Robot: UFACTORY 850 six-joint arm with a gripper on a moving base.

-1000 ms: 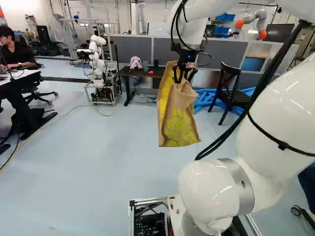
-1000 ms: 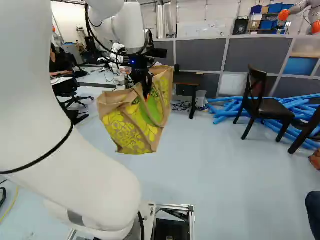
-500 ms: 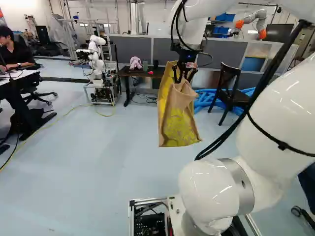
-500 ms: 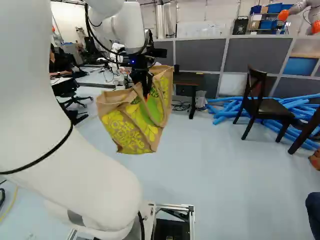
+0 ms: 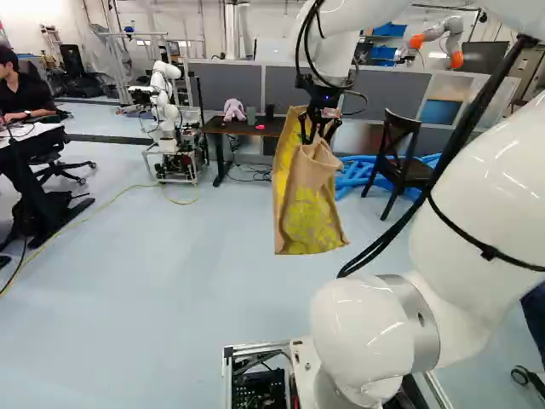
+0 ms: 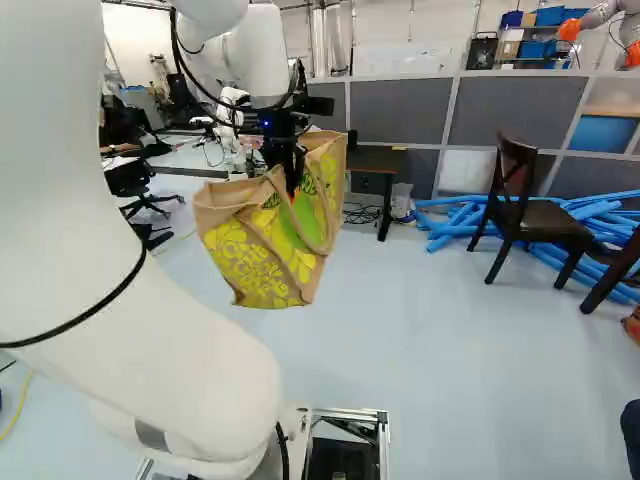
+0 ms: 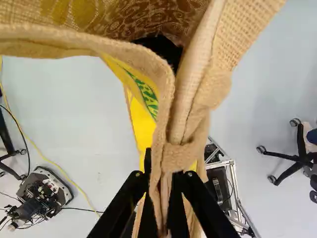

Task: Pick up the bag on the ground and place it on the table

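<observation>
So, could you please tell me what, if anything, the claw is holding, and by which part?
The claw holds the tan-and-yellow woven fabric bag by the gathered cloth at its open top.

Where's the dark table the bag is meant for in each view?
Left base view: the table is above centre, just left of the bag.
Right base view: the table is above centre, just right of the bag.
Wrist view: not in it.
Shared landmark: the bag, in all three.
</observation>
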